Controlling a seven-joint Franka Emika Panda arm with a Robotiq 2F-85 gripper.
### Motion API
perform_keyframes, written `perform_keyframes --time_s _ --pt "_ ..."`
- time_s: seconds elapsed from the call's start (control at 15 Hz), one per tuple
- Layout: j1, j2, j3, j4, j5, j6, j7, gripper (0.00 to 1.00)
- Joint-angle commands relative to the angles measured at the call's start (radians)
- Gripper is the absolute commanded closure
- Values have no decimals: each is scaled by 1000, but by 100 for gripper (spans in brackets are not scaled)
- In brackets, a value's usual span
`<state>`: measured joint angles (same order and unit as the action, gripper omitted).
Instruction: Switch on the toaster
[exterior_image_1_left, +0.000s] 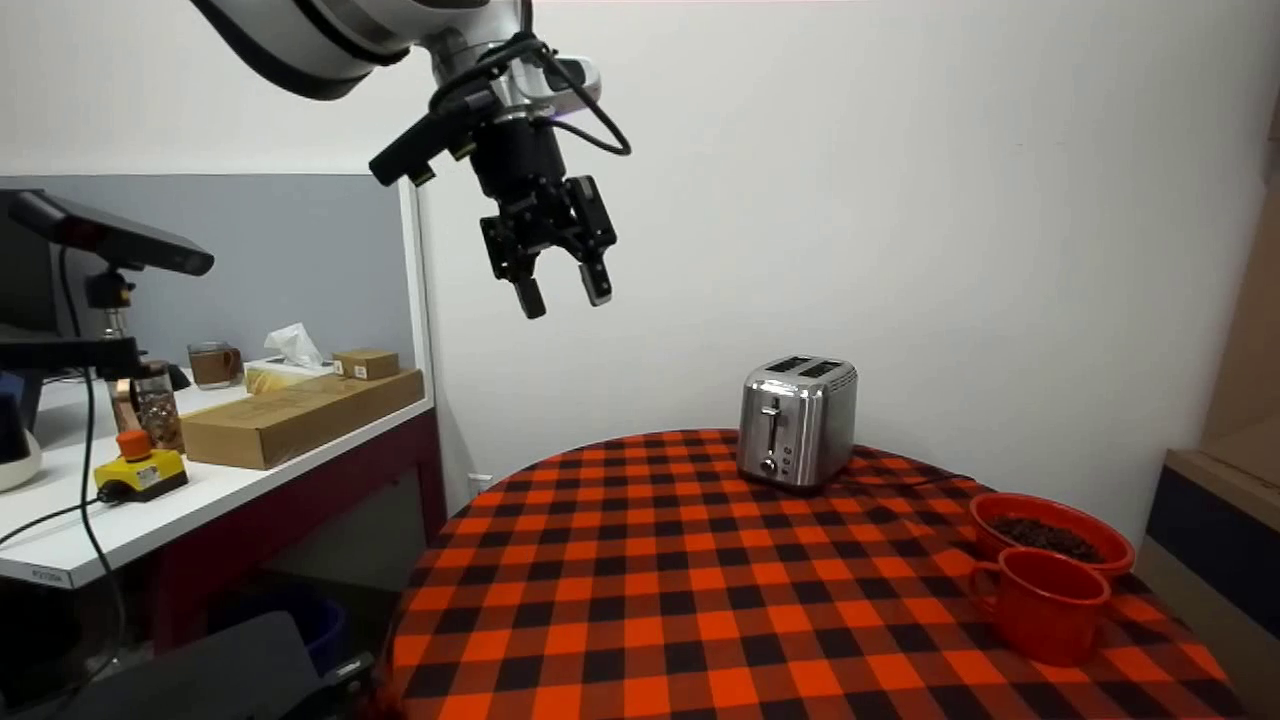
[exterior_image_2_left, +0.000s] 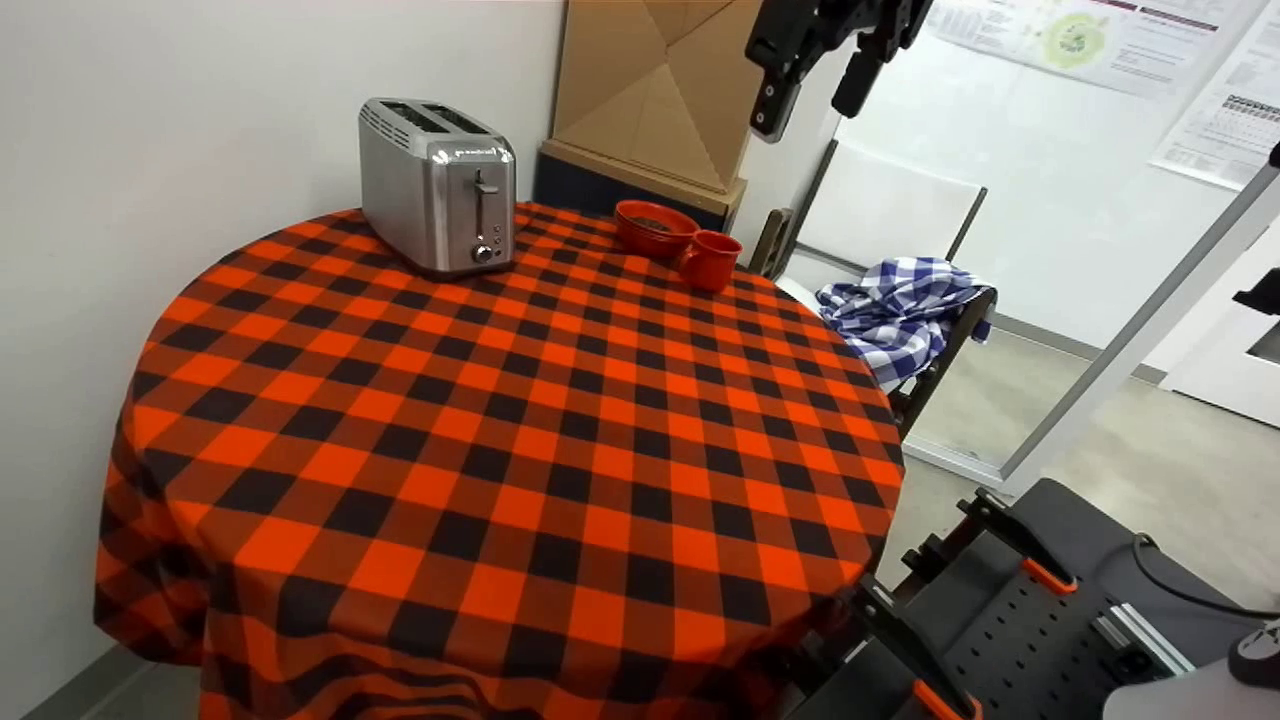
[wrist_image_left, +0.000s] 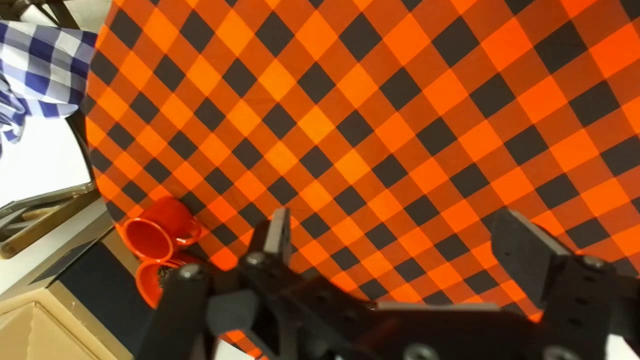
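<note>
We have a single arm (exterior_image_1_left: 310, 40) here, so the move turns on where the toaster (exterior_image_1_left: 797, 425) lies. Taking twelve as the top of each picture, in an exterior view it stands at four o'clock from the end effector (exterior_image_1_left: 564, 292), lower and well apart. In an exterior view the toaster (exterior_image_2_left: 432, 190) sits between eight and nine o'clock from the end effector (exterior_image_2_left: 812, 110); its long axis runs from ten o'clock to four, and the lever (exterior_image_2_left: 486, 188) is on the four o'clock end. The lever sits high, so we judge the toaster not yet switched on.

Our end effector hangs with its fingers (exterior_image_1_left: 596, 284) spread and nothing between them. The wrist view does not show the toaster, so we think we must swing across and down to the lever end, perhaps bringing the fingers together for a straight downward press; a sideways nudge could slide the toaster.

The toaster rests on a round-edged bench (exterior_image_1_left: 640, 600) draped in a red-and-black checked cloth (exterior_image_2_left: 450, 450), with the wall (exterior_image_1_left: 1000, 220) near behind it. From the toaster, a red cup (exterior_image_1_left: 1055, 610) and a red bowl (exterior_image_1_left: 988, 543) lie around four o'clock in an exterior view, a white desk (exterior_image_1_left: 222, 488) at nine. In an exterior view a chair (exterior_image_2_left: 890, 205) stands at three o'clock, off the bench.
</note>
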<state>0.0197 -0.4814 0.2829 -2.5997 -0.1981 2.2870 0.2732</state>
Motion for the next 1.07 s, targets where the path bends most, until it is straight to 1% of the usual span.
perform_keyframes --time_s 0.0,0.2,0.47,0.8,1.0 --pt "-16 186 -43 174 -43 -12 -49 0" --pt "-15 338 -49 324 -75 10 -20 0" --pt "13 519 -76 519 -101 -19 -41 0" --pt "52 689 -139 697 -144 -10 -39 0" --pt "77 775 -176 787 -138 -1 -36 0"
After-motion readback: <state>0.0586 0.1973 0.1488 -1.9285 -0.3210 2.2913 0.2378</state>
